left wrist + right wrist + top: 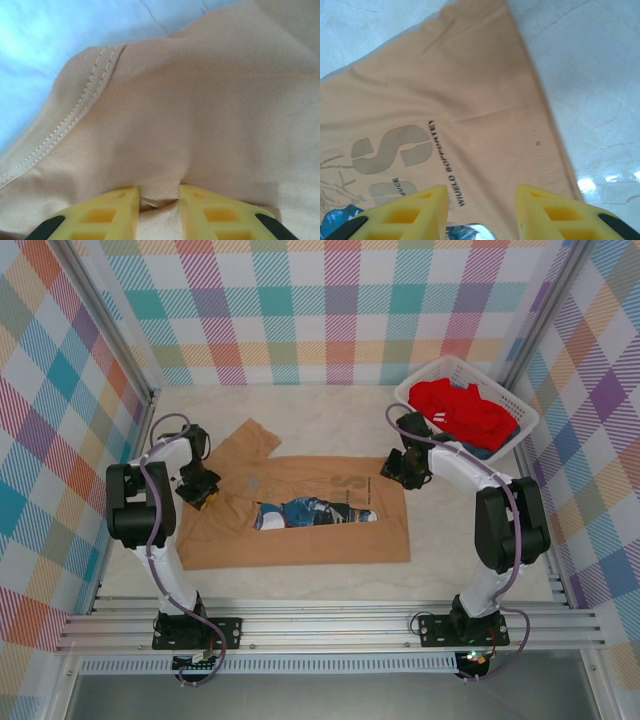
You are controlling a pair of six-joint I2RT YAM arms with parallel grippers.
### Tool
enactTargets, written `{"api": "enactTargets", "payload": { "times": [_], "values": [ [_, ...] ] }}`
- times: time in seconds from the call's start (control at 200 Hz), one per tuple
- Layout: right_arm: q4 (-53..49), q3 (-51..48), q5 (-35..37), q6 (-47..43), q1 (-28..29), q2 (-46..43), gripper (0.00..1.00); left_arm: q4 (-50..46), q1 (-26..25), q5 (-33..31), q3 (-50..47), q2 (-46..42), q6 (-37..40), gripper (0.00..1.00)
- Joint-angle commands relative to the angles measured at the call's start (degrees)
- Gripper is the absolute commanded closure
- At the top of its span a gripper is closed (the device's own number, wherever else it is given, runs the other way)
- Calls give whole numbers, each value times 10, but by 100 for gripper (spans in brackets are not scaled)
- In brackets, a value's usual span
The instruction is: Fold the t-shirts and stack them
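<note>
Overhead and wrist-camera views of a shirt-folding setup, told from my side as the robot. A tan-orange t-shirt (330, 540) lies spread on the pale counter (330, 410) between my two arms, with its blue cartoon print showing through a gap in the cloth. My left gripper (159, 192) sits on the shirt's sleeve end and is part open around a small pucker of tan cloth. The stitched hem curves away just ahead of it and to its left. I judge this gripper is there to lift that side for a fold. My right gripper (481, 192) is at the opposite end, over the far corner. Its jaws are apart with flat cloth and dark lettering between them, nothing gathered. The shirt's edge and bare counter lie just to its right, so it seems lined up to take that corner. A red t-shirt (460, 410) is heaped in a white basket (425, 375) beyond my right gripper, not yet folded.
</note>
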Motion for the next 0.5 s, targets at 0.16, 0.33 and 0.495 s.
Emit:
{"api": "enactTargets", "payload": {
  "times": [0.16, 0.33, 0.495],
  "values": [
    [20, 99, 40, -48, -9, 89, 61, -28, 19, -57, 53, 17, 47, 66],
    [1, 178, 79, -84, -11, 165, 64, -15, -6, -19, 115, -26, 39, 58],
    [-23, 221, 115, -97, -19, 211, 66, 47, -24, 77, 193, 0, 49, 57]
  ]
}}
